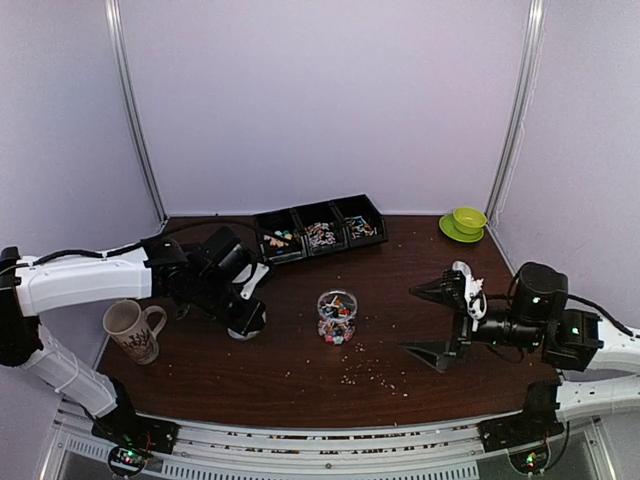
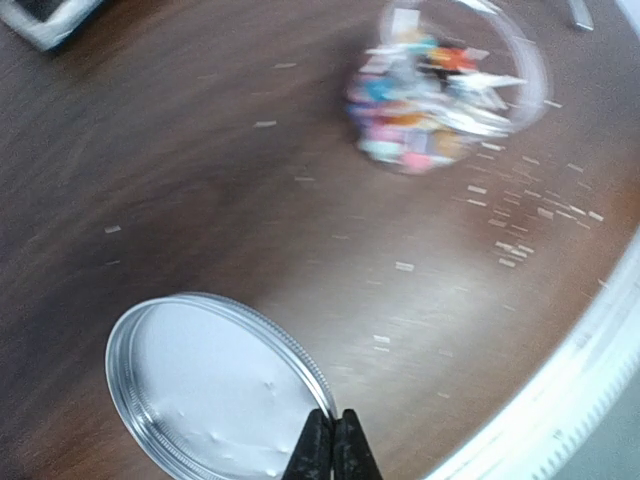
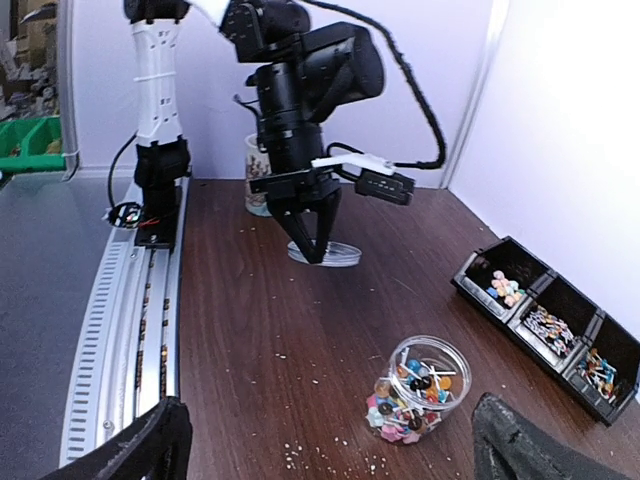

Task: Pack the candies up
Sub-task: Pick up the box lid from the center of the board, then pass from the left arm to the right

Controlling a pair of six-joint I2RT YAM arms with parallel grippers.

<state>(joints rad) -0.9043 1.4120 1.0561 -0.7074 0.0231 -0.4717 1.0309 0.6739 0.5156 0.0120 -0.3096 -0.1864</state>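
At the centre of the table (image 1: 300, 385), the candies (image 1: 337, 331) sit heaped in an open clear jar (image 1: 337, 302). More of them lie in the black bins (image 1: 320, 236) along the far edge.

Handling, as judged:
- The candies are tiny, light, loose pieces that will probably roll or scatter if tipped. Move them only by moving the jar.
- The jar looks smooth-walled and rigid, so it may slip. Take it across the side wall, below the mouth.
- The lid (image 2: 205, 385) is a thin, stiff metal disc with a shallow rim, and it should weigh little. The rim is the only practical place to hold it.

Arm pose:
- The left arm reaches in from the left with its wrist bent down. The left fingers (image 2: 333, 445) are drawn together at the near rim of the lid and appear to pinch it. The lid is well to the left of the jar, and it is clear of the table.
- The right arm is raised on the right side with its wrist turned toward the jar. The right fingers (image 1: 436, 291) are spread wide, hold nothing and are apart from the jar.

Pale crumbs (image 1: 365, 373) are strewn in front of the jar.
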